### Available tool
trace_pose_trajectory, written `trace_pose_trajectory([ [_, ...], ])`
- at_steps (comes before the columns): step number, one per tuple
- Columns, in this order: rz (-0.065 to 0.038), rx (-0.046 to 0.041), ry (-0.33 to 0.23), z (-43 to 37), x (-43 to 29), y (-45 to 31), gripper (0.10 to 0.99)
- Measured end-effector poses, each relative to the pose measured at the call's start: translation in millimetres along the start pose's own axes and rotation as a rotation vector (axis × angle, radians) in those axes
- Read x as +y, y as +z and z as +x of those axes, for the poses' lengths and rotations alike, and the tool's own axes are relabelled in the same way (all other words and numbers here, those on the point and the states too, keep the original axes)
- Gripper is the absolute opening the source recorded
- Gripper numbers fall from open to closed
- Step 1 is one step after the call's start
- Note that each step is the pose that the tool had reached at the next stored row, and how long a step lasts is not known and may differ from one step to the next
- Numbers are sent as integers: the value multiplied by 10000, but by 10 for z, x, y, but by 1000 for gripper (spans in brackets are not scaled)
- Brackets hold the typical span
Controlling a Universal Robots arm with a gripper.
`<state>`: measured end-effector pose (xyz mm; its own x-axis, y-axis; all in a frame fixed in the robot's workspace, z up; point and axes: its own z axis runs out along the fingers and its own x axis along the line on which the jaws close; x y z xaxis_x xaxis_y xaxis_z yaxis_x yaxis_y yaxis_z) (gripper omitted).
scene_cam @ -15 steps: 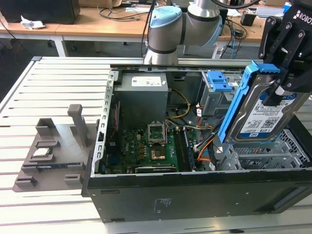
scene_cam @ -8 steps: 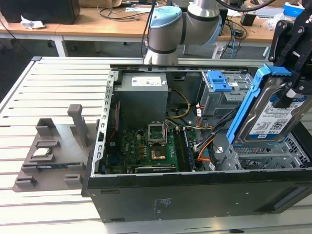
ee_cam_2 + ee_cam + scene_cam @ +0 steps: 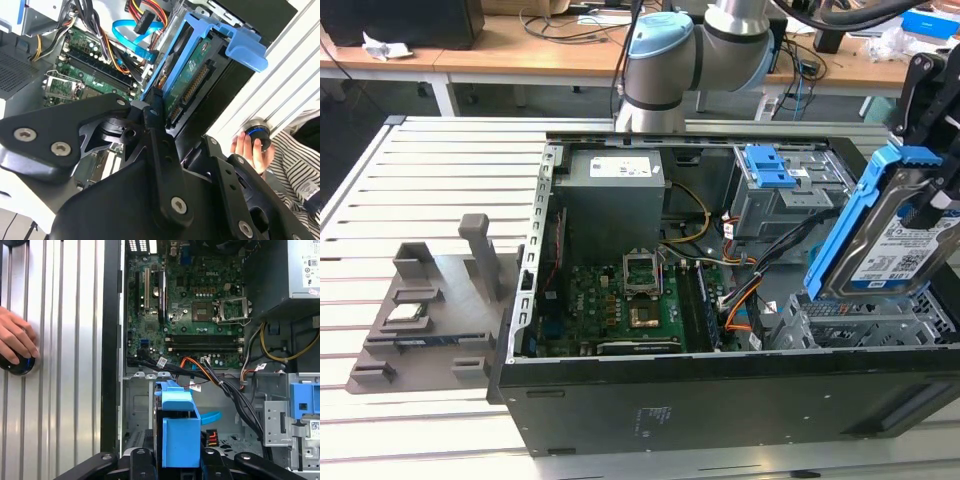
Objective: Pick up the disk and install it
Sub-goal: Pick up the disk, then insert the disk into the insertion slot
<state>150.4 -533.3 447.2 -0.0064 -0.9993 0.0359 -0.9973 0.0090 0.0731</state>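
Observation:
The disk, a silver-grey drive with a white-and-blue label in a bright blue bracket, hangs tilted over the open computer case at the exterior view's right. My gripper is shut on it from above. In the second wrist view the disk shows edge-on with its connector pins, between my black fingers. The first wrist view looks down on the blue bracket, held over the case floor. Below the disk lies a perforated metal bay.
Inside the case are a green motherboard, a grey power supply, orange and black cables and a grey cage with a blue latch. A grey fixture stands on the slatted table. A hand rests on a round knob.

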Motion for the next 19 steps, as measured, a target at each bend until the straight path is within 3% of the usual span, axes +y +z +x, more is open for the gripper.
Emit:
trace_pose_trajectory([
  [15,-1,3,0,0,0,3,361],
  [19,-1,2,40,-1,38,50,361],
])
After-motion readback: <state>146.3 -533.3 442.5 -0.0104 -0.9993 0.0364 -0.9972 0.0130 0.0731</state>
